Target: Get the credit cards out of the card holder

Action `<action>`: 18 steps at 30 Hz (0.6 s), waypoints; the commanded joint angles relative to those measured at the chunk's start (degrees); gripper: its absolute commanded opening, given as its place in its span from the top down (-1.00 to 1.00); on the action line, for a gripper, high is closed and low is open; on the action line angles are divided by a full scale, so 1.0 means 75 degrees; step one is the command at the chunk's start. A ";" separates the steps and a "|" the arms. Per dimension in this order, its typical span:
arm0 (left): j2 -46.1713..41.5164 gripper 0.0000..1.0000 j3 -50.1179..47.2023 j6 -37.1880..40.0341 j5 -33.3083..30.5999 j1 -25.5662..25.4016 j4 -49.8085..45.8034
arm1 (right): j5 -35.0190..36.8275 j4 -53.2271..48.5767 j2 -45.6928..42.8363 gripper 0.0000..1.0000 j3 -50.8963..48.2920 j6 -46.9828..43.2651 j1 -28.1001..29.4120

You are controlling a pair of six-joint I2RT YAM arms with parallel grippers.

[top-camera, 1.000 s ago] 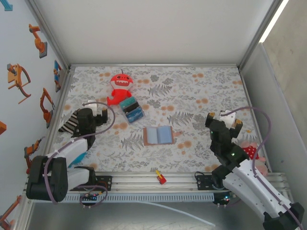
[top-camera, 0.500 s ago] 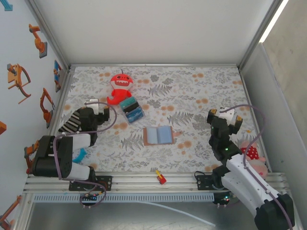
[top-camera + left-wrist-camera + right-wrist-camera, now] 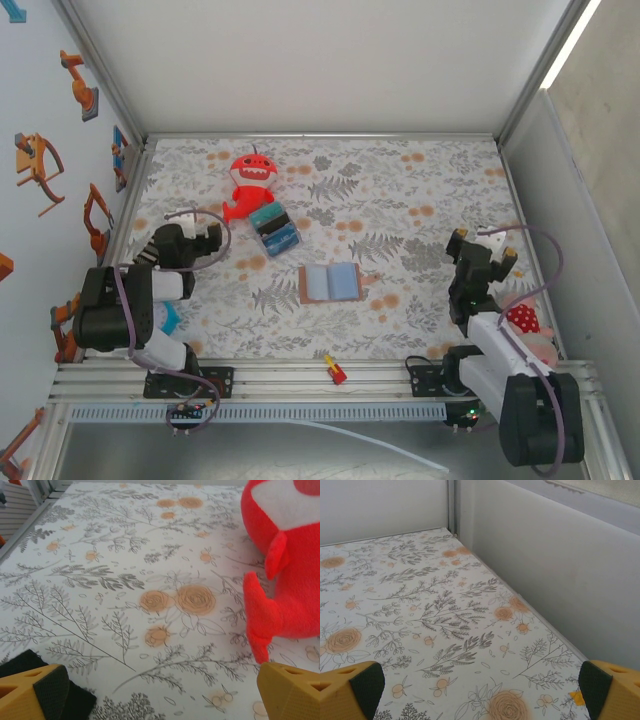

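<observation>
The card holder lies open and flat in the middle of the floral table, tan at its edges and pale blue-grey inside; I cannot make out any cards in it. My left gripper is far to its left near the table's left edge, open, with nothing between its yellow fingers. My right gripper is well to the holder's right, also open and empty. In the right wrist view its fingers stand wide apart over bare cloth. Neither gripper touches the holder.
A red plush toy and a blue-and-teal block bundle sit behind the holder. A striped sock lies by the left gripper. A red spotted soft toy is beside the right arm, near the wall. A small red-yellow item rests on the front rail.
Both arms have lowered their grippers. The left gripper has barely shifted across the table, the right gripper a little to the right. The card holder has not moved.
</observation>
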 commanded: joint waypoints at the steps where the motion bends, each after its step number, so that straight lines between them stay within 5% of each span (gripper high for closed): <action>1: -0.0076 -0.94 0.0210 -0.0273 0.0458 0.0049 -0.0219 | -0.0579 0.1210 0.0604 -0.99 -0.0064 0.0140 -0.0203; 18: -0.0038 -0.94 0.0199 -0.0249 0.0324 0.0001 -0.0129 | -0.2491 0.4003 0.3771 -0.99 0.0217 0.0225 -0.0999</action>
